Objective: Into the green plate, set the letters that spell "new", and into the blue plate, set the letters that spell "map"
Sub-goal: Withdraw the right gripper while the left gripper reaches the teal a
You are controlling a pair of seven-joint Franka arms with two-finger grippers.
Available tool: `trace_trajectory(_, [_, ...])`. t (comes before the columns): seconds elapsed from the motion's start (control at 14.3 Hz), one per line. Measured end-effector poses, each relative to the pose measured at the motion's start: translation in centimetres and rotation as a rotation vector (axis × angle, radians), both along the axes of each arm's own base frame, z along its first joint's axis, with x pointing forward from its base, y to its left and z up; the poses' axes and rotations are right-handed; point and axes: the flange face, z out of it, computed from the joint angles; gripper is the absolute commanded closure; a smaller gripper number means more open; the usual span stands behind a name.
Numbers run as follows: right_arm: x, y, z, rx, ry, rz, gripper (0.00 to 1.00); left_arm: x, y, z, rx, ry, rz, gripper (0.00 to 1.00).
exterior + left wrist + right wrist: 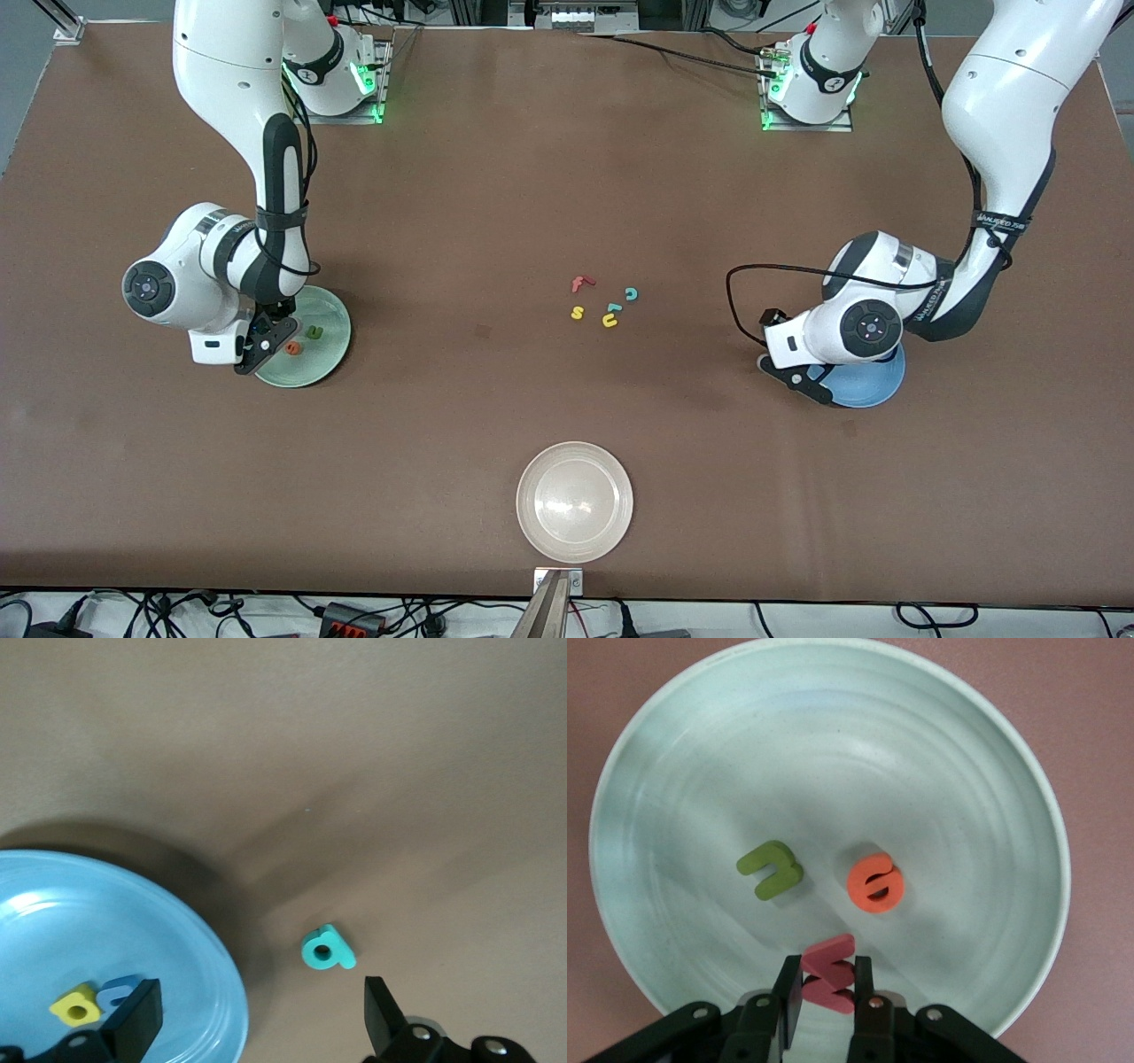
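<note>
1. We see the right gripper (826, 981) over the green plate (992, 771), fingers clamped on the pinkish-red w (829, 976), which sits just above the plate's floor.
2. Just ahead of its fingertips, the green n (770, 868) and the orange e (874, 883) lie flat in the same plate, side by side and apart.
3. We see the left gripper (257, 1014) at the rim of the blue plate (168, 930), jaws wide and holding nothing.
4. The teal p (327, 950) lies on the table (354, 771) between its fingers, just outside the plate.
5. The yellow a (75, 1007) and the blue m (118, 991) lie touching in the blue plate, beside one fingertip.
</note>
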Motion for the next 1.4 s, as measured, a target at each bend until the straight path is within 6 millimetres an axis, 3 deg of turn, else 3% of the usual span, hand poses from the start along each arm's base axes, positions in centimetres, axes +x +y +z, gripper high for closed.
trace_trajectory(0.07, [0.0, 0.0, 0.0, 0.0, 0.0, 0.0, 0.39, -0.1, -0.2, 0.0, 0.002, 0.001, 0.004, 0.0])
trace_trajectory(0.14, [0.0, 0.0, 0.0, 0.0, 0.0, 0.0, 0.35, -0.2, -0.2, -0.1, 0.006, 0.002, 0.018, 0.0])
trace_trajectory(0.28, [0.0, 0.0, 0.0, 0.0, -0.001, 0.001, 0.0, -0.5, -0.4, -0.4, 0.019, 0.004, 0.061, 0.0])
trace_trajectory(0.56, [0.5, 0.4, 0.4, 0.013, -0.017, -0.003, 0.0, -1.9, -1.8, -1.2, 0.06, 0.014, 0.197, 0.0])
trace_trajectory(0.84, [2.2, 1.6, 2.4, 0.033, -0.055, 0.013, 0.0, -3.1, -3.4, -1.7, 0.08, 0.013, 0.275, 0.0])
trace_trajectory(0.98, [3.2, 1.7, 4.3, 0.053, -0.056, 0.014, 0.0, -3.5, -4.0, -2.3, 0.06, -0.006, 0.284, 0.0])
trace_trajectory(1.26, [5.5, 1.9, 10.3, 0.105, -0.054, 0.018, 0.0, -4.3, -4.2, -3.3, 0.045, -0.01, 0.286, 0.02])
trace_trajectory(1.4, [5.9, 2.3, 12.4, 0.197, -0.032, -0.019, 0.0, -4.2, -3.9, -3.4, 0.047, -0.013, 0.289, 0.11])
